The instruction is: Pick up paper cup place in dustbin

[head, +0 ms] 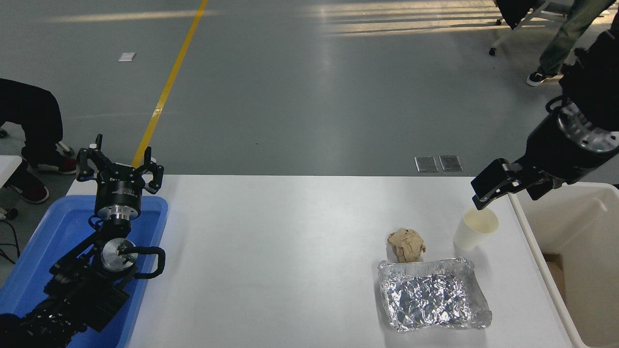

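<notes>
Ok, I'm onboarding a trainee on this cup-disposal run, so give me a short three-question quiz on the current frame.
1. True or false: the right gripper already holds the paper cup.
2. What lies just left of the cup: (a) crumpled tan paper ball, (b) spoon, (c) bottle?
3. The dustbin stands at the table's ____ edge.

Key: 1 false, the cup stands upright on the table; 2 a; 3 right.

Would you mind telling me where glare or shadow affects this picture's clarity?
Head view: bright window reflections streak the grey floor at the top; the crumpled foil tray glints with specular highlights; the paper cup casts only a soft shadow on the white table; the right gripper looks sharp, barely blurred.
</notes>
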`<action>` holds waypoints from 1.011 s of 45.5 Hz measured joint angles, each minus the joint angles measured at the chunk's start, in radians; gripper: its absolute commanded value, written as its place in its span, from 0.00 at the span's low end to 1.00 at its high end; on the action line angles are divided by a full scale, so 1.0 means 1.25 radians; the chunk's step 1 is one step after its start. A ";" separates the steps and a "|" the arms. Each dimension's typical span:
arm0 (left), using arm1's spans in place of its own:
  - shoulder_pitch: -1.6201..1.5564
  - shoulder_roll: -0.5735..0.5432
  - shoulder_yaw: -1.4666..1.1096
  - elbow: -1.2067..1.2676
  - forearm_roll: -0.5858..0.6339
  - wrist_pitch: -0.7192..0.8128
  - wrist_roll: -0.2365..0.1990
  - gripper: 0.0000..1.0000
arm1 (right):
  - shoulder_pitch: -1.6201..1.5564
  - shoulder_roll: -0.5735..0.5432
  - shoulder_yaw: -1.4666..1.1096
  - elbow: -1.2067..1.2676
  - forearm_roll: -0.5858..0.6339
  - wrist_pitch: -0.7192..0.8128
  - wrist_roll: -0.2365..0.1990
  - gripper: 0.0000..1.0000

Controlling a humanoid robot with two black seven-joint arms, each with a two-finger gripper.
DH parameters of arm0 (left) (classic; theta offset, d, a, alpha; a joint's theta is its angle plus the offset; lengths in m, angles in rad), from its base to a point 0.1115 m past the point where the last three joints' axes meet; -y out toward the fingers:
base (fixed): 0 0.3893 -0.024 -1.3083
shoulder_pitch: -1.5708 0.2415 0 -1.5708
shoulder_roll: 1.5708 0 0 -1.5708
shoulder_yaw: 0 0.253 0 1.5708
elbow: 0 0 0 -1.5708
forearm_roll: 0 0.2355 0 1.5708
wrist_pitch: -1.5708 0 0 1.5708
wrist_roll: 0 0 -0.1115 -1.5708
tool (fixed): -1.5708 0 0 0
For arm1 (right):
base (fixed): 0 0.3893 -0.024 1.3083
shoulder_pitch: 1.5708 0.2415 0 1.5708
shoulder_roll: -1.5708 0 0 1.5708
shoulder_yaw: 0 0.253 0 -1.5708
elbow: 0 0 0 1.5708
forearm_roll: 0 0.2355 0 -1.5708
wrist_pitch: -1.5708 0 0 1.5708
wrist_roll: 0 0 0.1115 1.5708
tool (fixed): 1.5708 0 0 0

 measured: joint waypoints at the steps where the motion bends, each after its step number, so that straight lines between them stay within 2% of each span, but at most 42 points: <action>1: 0.000 0.000 0.000 0.000 0.000 0.000 0.000 0.99 | -0.012 0.003 0.000 -0.010 -0.003 -0.003 0.000 1.00; 19: 0.000 0.000 0.000 0.000 -0.001 0.000 0.000 0.99 | -0.310 0.040 0.073 -0.231 -0.018 -0.165 -0.002 0.99; 33: 0.000 0.000 0.000 0.000 -0.001 0.000 0.000 0.99 | -0.494 0.010 0.191 -0.321 0.011 -0.324 -0.002 0.99; 46: 0.000 0.000 0.000 0.000 -0.001 0.000 0.000 0.99 | -0.586 -0.001 0.225 -0.370 0.018 -0.382 0.000 1.00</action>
